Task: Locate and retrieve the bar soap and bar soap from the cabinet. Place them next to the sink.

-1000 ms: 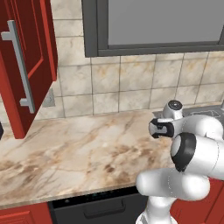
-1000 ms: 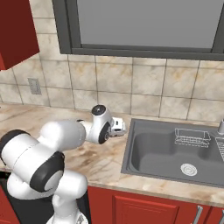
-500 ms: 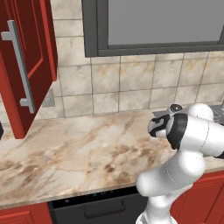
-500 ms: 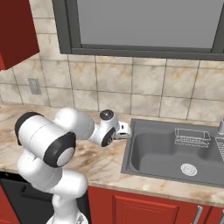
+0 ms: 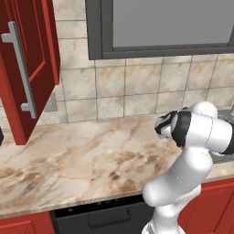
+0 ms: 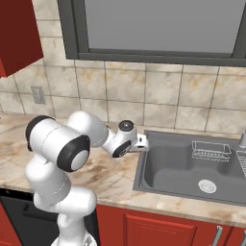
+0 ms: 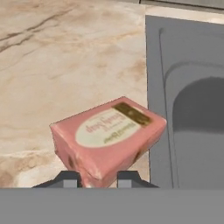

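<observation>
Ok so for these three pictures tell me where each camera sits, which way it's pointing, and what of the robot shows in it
Left base view: behind the arm to its left, looking forward and down over the marble counter toward the tiled wall; the white arm rises at lower right, the open cabinet door at left.
Right base view: behind to the right, looking at the sink; the arm rises at lower left.
Hand view: on the hand, looking along the gripper at the held bar soap beside the sink rim.
Shared: counter, sink, arm.

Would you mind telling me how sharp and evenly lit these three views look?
Hand view: bar soap sharp, its label print too small to read, flat light. Left base view: even light, no glare on counter. Right base view: sink softly shaded, crisp.
</observation>
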You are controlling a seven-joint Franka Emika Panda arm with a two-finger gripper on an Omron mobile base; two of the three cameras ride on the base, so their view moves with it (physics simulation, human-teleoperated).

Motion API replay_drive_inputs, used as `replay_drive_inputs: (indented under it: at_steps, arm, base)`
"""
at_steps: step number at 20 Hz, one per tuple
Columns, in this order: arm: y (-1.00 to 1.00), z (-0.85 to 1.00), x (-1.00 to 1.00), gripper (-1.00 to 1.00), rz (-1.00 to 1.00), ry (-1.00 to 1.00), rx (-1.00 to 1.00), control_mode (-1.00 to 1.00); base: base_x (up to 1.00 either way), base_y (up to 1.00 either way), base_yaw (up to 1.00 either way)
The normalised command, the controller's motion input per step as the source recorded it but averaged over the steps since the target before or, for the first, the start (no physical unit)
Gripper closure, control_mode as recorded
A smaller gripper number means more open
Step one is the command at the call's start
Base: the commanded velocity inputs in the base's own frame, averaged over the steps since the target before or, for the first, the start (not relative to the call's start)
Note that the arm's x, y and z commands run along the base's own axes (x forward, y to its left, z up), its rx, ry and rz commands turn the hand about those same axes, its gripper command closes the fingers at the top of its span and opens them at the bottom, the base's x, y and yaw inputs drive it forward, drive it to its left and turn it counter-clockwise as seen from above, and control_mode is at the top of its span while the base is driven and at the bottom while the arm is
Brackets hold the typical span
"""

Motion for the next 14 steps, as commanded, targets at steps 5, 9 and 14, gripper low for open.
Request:
replay_drive_inputs:
  at_steps: [5,9,14]
  arm:
    - [0.00,-0.05,0.05,-1.00,0.00,0.00,0.01,-1.00]
    - [0.00,0.00,0.00,-1.00,0.00,0.00,0.00,-1.00]
    - [0.06,0.35,-0.29,-1.00,-0.05,0.03,0.00,-1.00]
  base:
    - [0.00,0.00,0.00]
    - [0.00,0.00,0.00]
    - [0.00,0.00,0.00]
